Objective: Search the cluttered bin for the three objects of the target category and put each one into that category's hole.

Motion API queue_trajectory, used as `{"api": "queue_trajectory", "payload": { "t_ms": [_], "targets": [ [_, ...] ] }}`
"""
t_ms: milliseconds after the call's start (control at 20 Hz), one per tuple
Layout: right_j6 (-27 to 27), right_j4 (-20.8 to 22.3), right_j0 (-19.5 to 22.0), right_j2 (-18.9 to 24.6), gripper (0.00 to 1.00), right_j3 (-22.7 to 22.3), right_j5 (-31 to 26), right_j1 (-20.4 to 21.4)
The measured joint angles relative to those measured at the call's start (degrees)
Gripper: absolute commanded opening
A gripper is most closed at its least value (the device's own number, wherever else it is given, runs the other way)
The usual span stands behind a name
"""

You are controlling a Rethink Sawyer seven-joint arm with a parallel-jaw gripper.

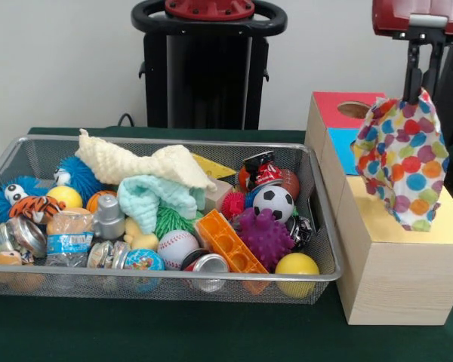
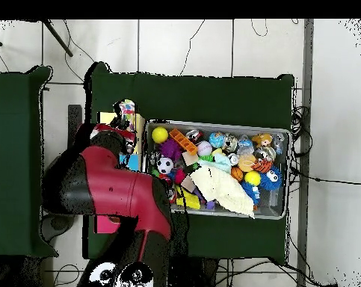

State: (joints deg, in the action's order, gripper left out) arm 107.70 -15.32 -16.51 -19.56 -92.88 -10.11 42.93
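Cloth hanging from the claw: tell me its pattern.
The hanging fabric cloth is white with multicoloured polka dots: red, blue, orange, yellow, green. Front view shows it best.

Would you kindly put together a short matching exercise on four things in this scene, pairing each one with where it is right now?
Things:
1. polka-dot cloth
2. yellow ball
3. cream cloth
4. blue fuzzy ball

Places:
A. draped across the top of the clutter in the bin
B. hanging from the gripper above the wooden box
C. front corner of the bin nearest the box, front view
D. toward the bin's end farthest from the box

Pairs: 1-B, 2-C, 3-A, 4-D
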Motion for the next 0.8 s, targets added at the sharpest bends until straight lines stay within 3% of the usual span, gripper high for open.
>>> {"api": "queue_trajectory", "payload": {
  "t_ms": [250,800],
  "targets": [
    [0.04,-2.03,-0.77,-0.31,0.00,0.19,0.00,-1.09],
    [0.04,-3.50,5.34,2.55,0.00,-1.10,2.31,-3.29]
  ]
}}
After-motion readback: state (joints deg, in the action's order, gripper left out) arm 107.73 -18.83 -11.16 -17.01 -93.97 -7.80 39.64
